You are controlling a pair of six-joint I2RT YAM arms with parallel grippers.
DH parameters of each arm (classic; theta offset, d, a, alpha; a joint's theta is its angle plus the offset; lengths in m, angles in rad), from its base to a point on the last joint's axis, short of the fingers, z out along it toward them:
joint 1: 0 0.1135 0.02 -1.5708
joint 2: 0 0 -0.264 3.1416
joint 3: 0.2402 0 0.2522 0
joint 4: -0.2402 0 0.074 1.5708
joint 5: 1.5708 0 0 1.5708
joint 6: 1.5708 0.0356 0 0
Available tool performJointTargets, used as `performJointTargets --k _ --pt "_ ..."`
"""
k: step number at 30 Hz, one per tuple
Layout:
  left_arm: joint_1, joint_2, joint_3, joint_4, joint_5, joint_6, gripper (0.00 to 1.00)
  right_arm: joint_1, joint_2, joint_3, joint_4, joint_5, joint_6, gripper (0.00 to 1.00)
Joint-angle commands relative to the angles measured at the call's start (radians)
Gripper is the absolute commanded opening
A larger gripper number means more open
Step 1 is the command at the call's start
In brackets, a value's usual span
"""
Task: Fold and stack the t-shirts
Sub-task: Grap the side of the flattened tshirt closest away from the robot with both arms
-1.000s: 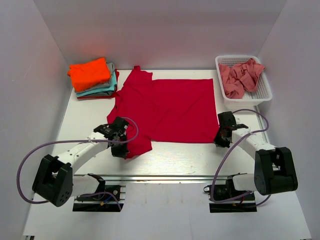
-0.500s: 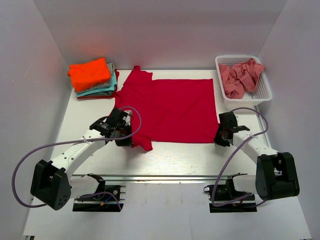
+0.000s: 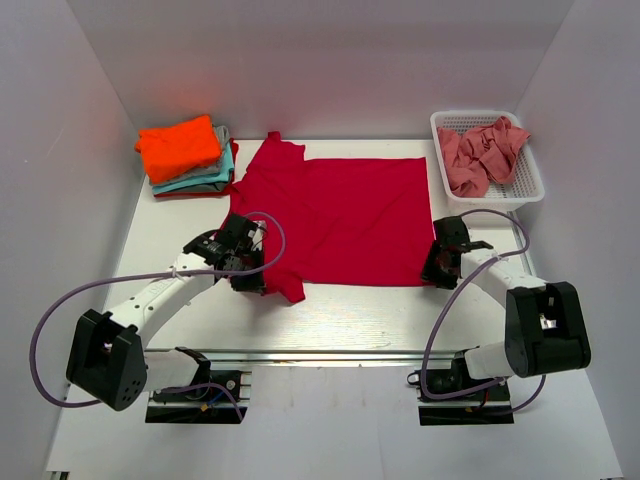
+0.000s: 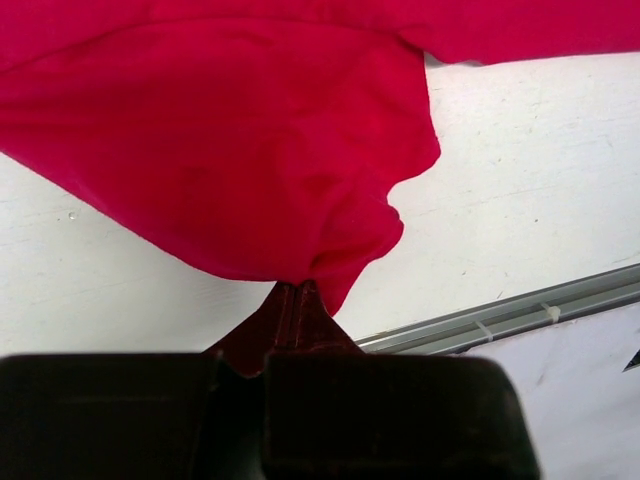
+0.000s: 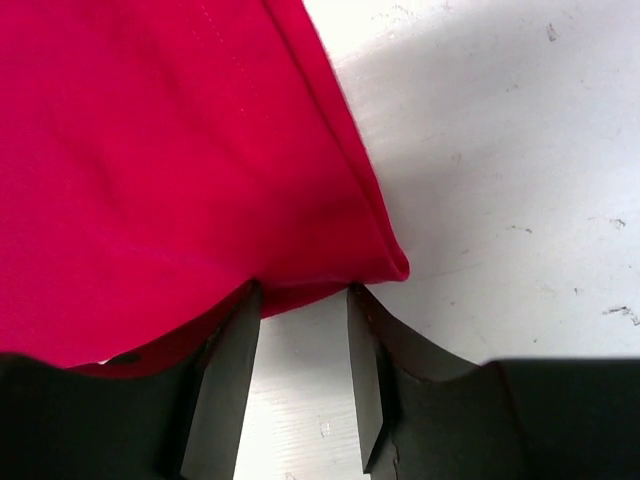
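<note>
- Judging by the layout, you are partway through. A folded stack of soft cloth t-shirts [image 3: 188,160] sits at 10 o'clock, with the bright orange t-shirt [image 3: 178,145] on top and teal, grey and red edges showing beneath it.
- The deep crimson red cloth t-shirt [image 3: 350,215] lies spread flat in the middle of the white tabletop [image 3: 350,315] and is not yet folded. One sleeve points to 11 o'clock and the other sits at the shirt's 7 o'clock corner.
- Your left gripper [image 4: 296,296] is clamped on a pinch of that 7 o'clock sleeve, and the cloth gathers into the closed jaws.
- Your right gripper [image 5: 300,300] stands at the shirt's 5 o'clock corner with its jaws parted. The hem corner lies at their tips and bare tabletop shows between them, so I judge it grips nothing.
- What remains for you is to fold the crimson shirt and carry it to the stack.
- After that comes the crumpled dusty salmon-pink cloth [image 3: 482,155] in the white plastic mesh basket [image 3: 536,188] at 2 o'clock. I cannot tell how many shirts it holds.
</note>
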Motion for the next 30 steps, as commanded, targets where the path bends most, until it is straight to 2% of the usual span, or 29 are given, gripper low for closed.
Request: performJointTargets --k 1,2,4,5,7,11,16,19,24,30 --pt "0.005 -0.009 0.042 -0.008 -0.013 0.012 0.0 -0.002 0.019 0.015 0.019 0.0 0.001 0.46" --pt "0.005 -0.009 0.042 -0.008 -0.013 0.012 0.0 -0.001 0.03 0.012 0.019 0.0 0.001 0.46" --pt "0.005 0.001 0.042 -0.008 -0.013 0.012 0.0 0.001 0.036 -0.004 0.028 0.012 0.012 0.2" --pt "0.005 0.001 0.042 -0.008 -0.013 0.012 0.0 -0.002 0.038 -0.011 0.045 0.009 0.017 0.11" --pt "0.005 0.001 0.061 0.001 -0.022 0.012 0.0 -0.004 0.038 -0.016 0.059 -0.001 0.014 0.0" --pt "0.005 0.001 0.086 0.001 -0.042 0.021 0.0 -0.002 0.009 -0.028 0.075 -0.023 0.001 0.0" --pt "0.005 0.014 0.127 0.098 -0.065 0.034 0.0 0.004 -0.031 0.001 0.108 -0.086 -0.045 0.0" --pt "0.005 0.066 0.193 0.107 -0.135 0.043 0.0 0.005 -0.031 0.05 0.1 -0.093 -0.06 0.0" --pt "0.014 0.116 0.261 0.216 -0.249 0.024 0.0 0.001 -0.002 0.141 0.099 -0.087 -0.072 0.0" --pt "0.046 0.211 0.336 0.288 -0.368 0.037 0.0 -0.002 0.072 0.263 0.066 -0.006 -0.069 0.0"
